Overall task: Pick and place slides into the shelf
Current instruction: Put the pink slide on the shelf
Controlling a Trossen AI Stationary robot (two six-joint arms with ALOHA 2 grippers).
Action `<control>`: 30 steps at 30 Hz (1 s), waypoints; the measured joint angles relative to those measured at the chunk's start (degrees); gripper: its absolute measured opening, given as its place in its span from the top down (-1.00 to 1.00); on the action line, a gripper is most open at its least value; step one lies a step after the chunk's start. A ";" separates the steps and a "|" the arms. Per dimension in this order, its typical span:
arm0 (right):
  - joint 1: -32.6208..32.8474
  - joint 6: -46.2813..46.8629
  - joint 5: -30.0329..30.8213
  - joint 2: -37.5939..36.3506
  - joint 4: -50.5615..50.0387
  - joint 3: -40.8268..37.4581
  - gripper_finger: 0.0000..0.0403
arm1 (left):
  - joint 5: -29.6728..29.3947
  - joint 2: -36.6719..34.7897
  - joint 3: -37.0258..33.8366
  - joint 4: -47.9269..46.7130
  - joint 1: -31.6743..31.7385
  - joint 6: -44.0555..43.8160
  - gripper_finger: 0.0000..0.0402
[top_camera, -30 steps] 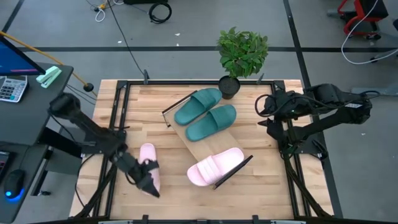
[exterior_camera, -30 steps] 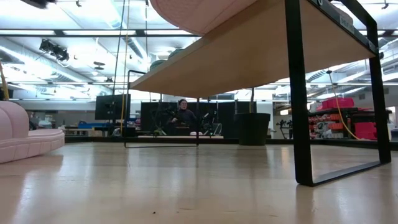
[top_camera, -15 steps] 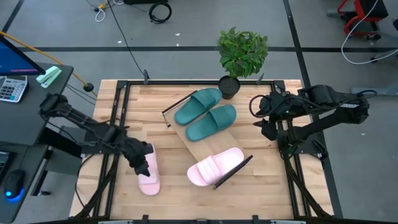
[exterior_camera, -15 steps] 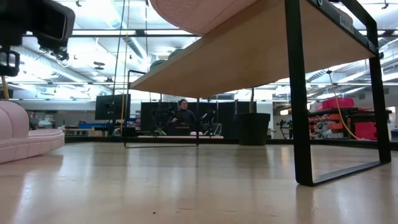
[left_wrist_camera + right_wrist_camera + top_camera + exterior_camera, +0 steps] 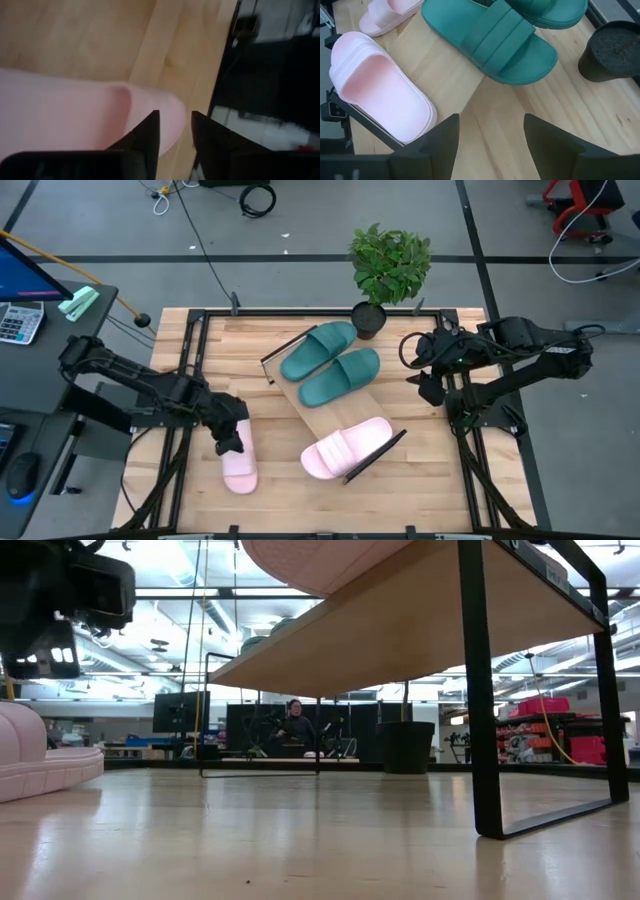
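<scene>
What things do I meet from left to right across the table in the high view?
Left tool → loose pink slide → shelf carrying three slides → right tool.

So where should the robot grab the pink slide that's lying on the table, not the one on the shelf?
Probably across the wide strap of the pink slide, coming straight down from above. It lies flat, sole down, so the raised strap is the easiest part to pinch. The left gripper is right over that end, with its fingers slightly apart.

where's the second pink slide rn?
High view: pink slide lies on the tabletop's left side, off the shelf, under the left gripper.
</scene>
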 joint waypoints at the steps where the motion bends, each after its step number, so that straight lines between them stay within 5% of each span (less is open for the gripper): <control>1: 0.00 0.17 -0.20 0.00 0.00 0.00 -0.13 | 0.58 0.00 0.00 -1.13 -0.02 1.07 0.38; 10: 0.00 0.44 -0.58 0.00 0.13 0.00 -0.13 | 4.53 0.11 0.00 -4.65 -0.04 7.84 0.15; 30: 0.01 1.96 -0.56 0.00 1.40 0.00 -0.13 | 4.95 12.02 0.02 -5.63 -0.15 18.46 0.13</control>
